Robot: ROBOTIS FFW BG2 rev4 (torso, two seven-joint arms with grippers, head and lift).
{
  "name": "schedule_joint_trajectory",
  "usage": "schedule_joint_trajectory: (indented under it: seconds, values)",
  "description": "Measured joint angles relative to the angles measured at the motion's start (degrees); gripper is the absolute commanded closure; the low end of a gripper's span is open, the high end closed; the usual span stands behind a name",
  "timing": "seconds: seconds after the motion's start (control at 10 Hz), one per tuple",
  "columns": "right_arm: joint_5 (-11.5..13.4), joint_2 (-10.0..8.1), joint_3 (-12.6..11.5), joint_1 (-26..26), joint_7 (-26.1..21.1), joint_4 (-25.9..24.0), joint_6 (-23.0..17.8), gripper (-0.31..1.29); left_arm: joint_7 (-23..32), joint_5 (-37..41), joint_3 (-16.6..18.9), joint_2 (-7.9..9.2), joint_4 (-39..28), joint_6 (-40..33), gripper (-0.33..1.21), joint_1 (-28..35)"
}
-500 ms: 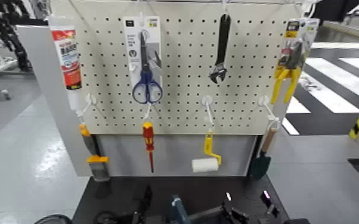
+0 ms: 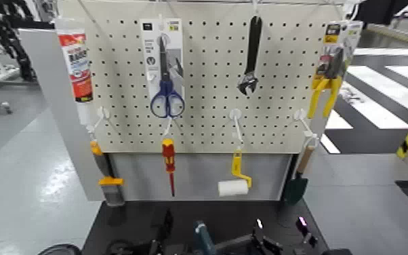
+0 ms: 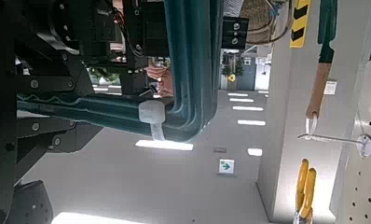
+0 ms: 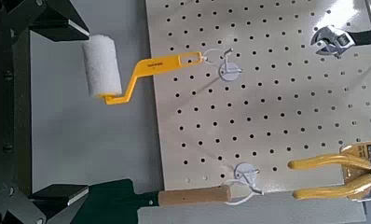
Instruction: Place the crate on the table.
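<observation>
Only a little of the crate shows. In the left wrist view its thick dark blue-green rim bar (image 3: 188,65), with a white tie around it, curves right in front of the camera. In the head view its blue upright bar (image 2: 203,241) pokes up at the bottom edge over the black table (image 2: 129,217). My left gripper (image 2: 160,236) is low beside that bar, shut on the crate's rim. My right gripper (image 4: 30,107) is on the other side of the bar, facing the pegboard. Its black fingers (image 4: 48,21) are spread wide, and the grey back panel and the yellow paint roller show between them.
A tall beige pegboard (image 2: 207,74) stands at the back of the table. Scissors (image 2: 166,74), a wrench (image 2: 251,57), yellow pliers (image 2: 327,85), a red screwdriver (image 2: 169,163) and a yellow paint roller (image 4: 104,67) hang on it. A grey side panel (image 2: 54,102) stands at the left.
</observation>
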Motion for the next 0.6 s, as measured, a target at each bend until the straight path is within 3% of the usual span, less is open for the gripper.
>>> schedule_joint_trajectory:
  seconds: [0.6]
  values:
    - [0.0,-0.01,0.2,-0.1,0.0,0.3,-0.2,0.14,3.9,-0.3,4.0,0.29,0.3,0.8,1.19,-0.2]
